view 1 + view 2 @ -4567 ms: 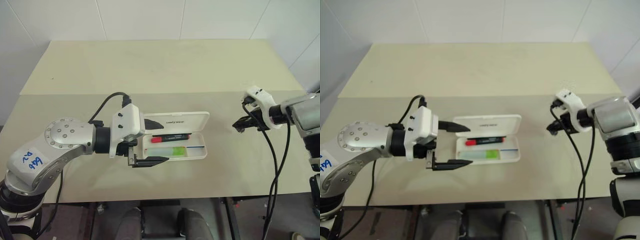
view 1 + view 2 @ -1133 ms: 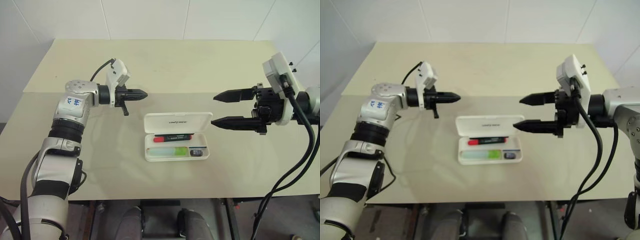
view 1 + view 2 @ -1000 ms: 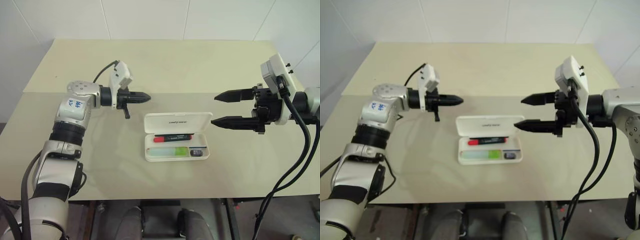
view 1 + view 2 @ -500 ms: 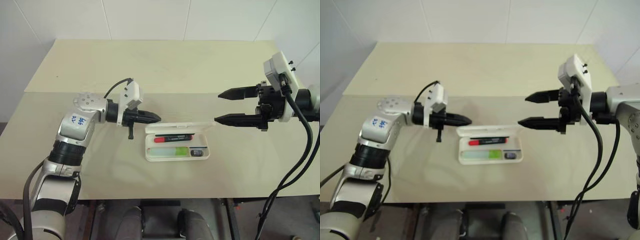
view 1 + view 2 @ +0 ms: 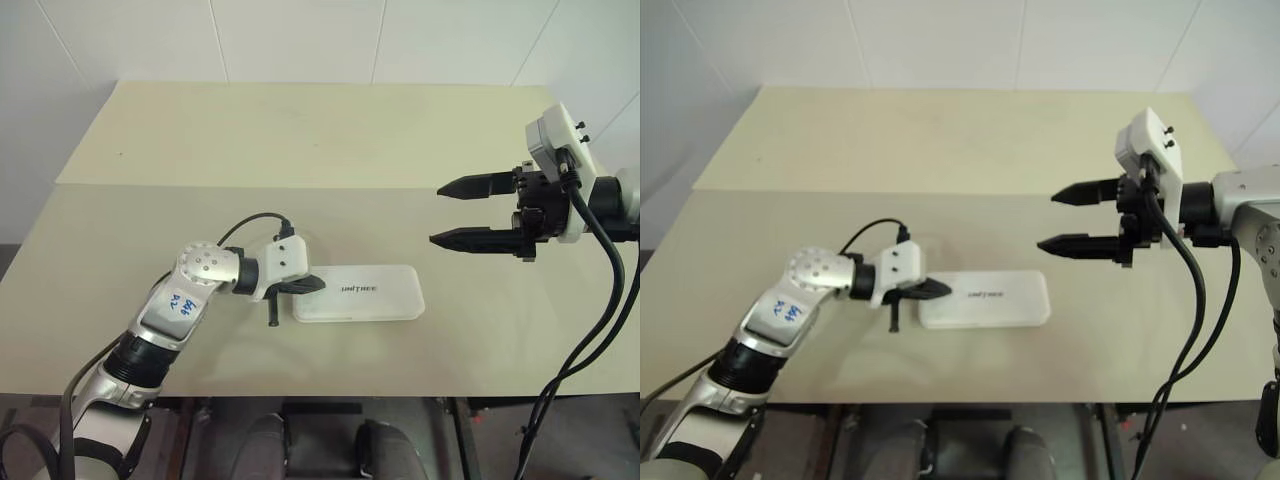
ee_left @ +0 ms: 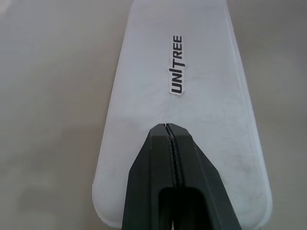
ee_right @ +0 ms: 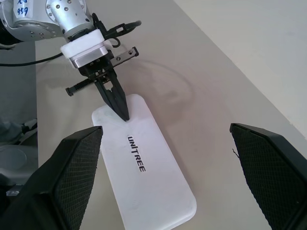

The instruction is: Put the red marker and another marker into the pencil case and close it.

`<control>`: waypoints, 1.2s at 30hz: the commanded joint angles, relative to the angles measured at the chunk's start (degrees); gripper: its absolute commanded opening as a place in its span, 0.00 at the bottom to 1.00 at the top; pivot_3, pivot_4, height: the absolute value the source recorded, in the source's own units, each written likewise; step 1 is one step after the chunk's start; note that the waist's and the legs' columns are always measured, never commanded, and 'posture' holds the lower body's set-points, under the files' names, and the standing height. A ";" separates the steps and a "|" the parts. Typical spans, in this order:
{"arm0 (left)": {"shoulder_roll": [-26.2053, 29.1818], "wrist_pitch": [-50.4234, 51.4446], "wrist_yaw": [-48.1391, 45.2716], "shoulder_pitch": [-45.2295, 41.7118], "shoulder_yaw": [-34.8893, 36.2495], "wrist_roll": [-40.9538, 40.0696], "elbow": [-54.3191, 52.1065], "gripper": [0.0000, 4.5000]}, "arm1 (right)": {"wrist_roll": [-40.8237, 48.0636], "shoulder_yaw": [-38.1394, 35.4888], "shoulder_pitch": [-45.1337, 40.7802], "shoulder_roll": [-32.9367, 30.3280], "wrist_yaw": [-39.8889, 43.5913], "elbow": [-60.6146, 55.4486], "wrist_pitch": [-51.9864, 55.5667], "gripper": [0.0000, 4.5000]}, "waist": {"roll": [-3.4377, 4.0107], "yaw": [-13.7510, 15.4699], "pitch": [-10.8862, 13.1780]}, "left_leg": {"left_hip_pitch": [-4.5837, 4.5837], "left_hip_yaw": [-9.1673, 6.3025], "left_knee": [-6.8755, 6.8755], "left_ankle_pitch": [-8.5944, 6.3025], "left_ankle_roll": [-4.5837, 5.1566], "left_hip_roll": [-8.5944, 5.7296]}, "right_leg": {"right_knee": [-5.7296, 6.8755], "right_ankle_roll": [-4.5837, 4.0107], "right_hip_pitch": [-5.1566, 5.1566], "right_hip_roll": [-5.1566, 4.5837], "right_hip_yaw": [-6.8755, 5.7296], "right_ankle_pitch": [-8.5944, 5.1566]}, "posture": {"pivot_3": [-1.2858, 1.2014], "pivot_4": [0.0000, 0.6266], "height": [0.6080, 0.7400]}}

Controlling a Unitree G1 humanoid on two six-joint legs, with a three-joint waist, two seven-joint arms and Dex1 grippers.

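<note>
Lid now folded down flat on the pencil case [image 5: 356, 292] at table centre, pressed by pinched-shut left gripper [image 5: 316, 286] at its nine o'clock end; right gripper [image 5: 446, 212], spread wide and empty, at two o'clock; task likely complete.

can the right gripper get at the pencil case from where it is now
Probably yes: the right gripper hangs open above the table, nothing between it and the closed pencil case; only the shut left gripper rests on the far end.

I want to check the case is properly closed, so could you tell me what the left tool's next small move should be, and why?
Probably a light downward press, then lift away: the pencil case lies with its lid down flat, and the shut left tool has its tip on the lid's end. The right tool hangs open, well clear.
</note>
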 commanded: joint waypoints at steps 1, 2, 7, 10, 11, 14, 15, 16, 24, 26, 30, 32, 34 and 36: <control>-1.13 3.34 1.93 1.30 0.60 -0.18 0.32 0.00 | -0.51 0.28 -1.51 -0.27 0.55 -0.74 -1.31 1.00 | 0.00 -0.07 0.00 | 0.00 -0.03 0.05 -0.01 0.01 0.01 | 0.02 0.00 0.01 0.01 0.00 0.00 | 0.52 0.24 1.00; -1.61 4.40 2.18 0.99 2.38 -1.88 -0.45 0.00 | -0.48 0.45 -1.79 0.01 0.73 -0.56 -1.39 1.00 | 0.00 -0.14 0.00 | 0.02 -0.03 0.09 -0.01 0.01 0.01 | 0.05 0.00 0.03 0.01 0.00 0.00 | 0.52 0.24 1.00; -0.32 17.43 2.48 -1.21 20.22 -17.76 -7.43 0.00 | 1.62 1.30 -2.30 1.50 3.32 0.32 -1.08 1.00 | -0.04 -0.55 0.03 | -0.06 -0.05 0.06 -0.01 -0.01 0.08 | 0.12 -0.01 -0.14 0.03 0.03 0.00 | 0.52 0.24 1.00; 4.71 22.90 -0.71 1.19 30.27 -27.68 -12.93 0.00 | 1.73 2.39 -0.43 1.42 5.77 -0.59 -1.51 1.00 | -0.03 -1.36 0.03 | -0.09 -0.14 -0.10 0.00 -0.04 0.11 | 0.24 -0.01 -0.18 0.06 0.01 0.00 | 0.52 0.24 1.00; 6.92 24.82 -0.29 2.59 34.16 -29.37 -13.54 0.04 | 0.32 3.21 0.41 1.31 6.39 0.13 -2.80 1.00 | -0.03 -1.61 0.03 | -0.09 -0.21 -0.13 -0.02 -0.07 0.12 | 0.19 -0.01 -0.17 0.06 0.01 0.00 | 0.52 0.24 1.00; 13.82 26.75 0.07 9.41 42.72 -29.87 -13.47 0.21 | -3.32 4.80 0.76 1.53 7.58 5.50 -5.95 1.00 | -0.02 -1.79 0.03 | -0.03 -0.30 -0.19 -0.04 -0.07 0.06 | 0.05 0.00 -0.07 0.04 0.02 0.00 | 0.52 0.24 1.00; 16.39 25.80 -1.08 13.16 45.10 -28.88 -12.84 0.29 | -4.43 5.29 0.41 1.61 7.89 7.92 -6.78 1.00 | -0.02 -1.92 0.03 | -0.04 -0.28 -0.17 -0.05 -0.07 0.06 | 0.06 0.00 -0.10 0.04 0.03 0.00 | 0.52 0.24 1.00; 18.60 24.88 -2.66 17.20 48.40 -28.45 -11.50 0.35 | -5.63 5.85 0.17 1.57 8.52 10.58 -7.83 1.00 | -0.02 -1.90 0.03 | -0.02 -0.25 -0.16 -0.05 -0.06 0.05 | 0.06 0.00 -0.10 0.04 0.04 0.00 | 0.52 0.24 1.00; 20.42 19.23 0.61 34.60 69.65 -25.44 1.47 0.95 | -13.16 6.02 -0.90 2.40 10.39 29.17 -14.84 1.00 | -0.03 -1.51 0.04 | -0.06 0.18 -0.19 -0.24 -0.04 0.14 | -0.17 -0.05 -0.28 0.02 0.07 -0.03 | 0.52 0.24 1.00; 18.74 17.45 5.56 34.36 72.32 -24.20 5.00 1.00 | -14.47 4.90 -1.93 2.81 9.27 34.25 -16.42 1.00 | -0.03 -1.65 0.04 | -0.06 0.23 -0.14 -0.30 -0.03 0.16 | -0.15 -0.04 -0.28 0.00 0.10 -0.03 | 0.52 0.24 1.00; 17.21 11.44 19.29 31.84 75.59 -18.84 14.27 1.00 | -17.86 2.83 -4.49 3.43 4.59 44.52 -20.32 1.00 | -0.04 -1.89 0.04 | 0.00 0.41 -0.18 -0.33 -0.09 0.25 | -0.06 -0.05 -0.38 0.03 0.18 -0.04 | 0.52 0.24 1.00; 17.20 9.68 24.07 30.09 76.47 -18.18 17.84 1.00 | -19.40 2.03 -6.32 4.27 1.90 48.93 -21.82 1.00 | -0.04 -2.14 0.03 | 0.00 0.44 -0.15 -0.33 -0.09 0.27 | -0.01 -0.05 -0.42 0.04 0.19 -0.04 | 0.52 0.24 1.00; 17.77 7.43 27.37 29.13 76.03 -17.06 21.16 1.00 | -19.85 2.47 -6.51 4.80 3.75 49.47 -22.33 1.00 | -0.05 -2.54 0.03 | 0.01 0.50 -0.12 -0.35 -0.09 0.28 | 0.00 -0.06 -0.42 0.02 0.23 -0.03 | 0.52 0.24 1.00; 18.39 5.99 28.44 28.48 75.55 -17.05 23.35 1.00 | -19.59 2.86 -5.74 5.01 6.15 47.08 -22.39 1.00 | -0.06 -2.87 0.02 | 0.04 0.56 -0.13 -0.39 -0.09 0.32 | 0.00 -0.06 -0.42 0.02 0.26 -0.03 | 0.52 0.24 1.00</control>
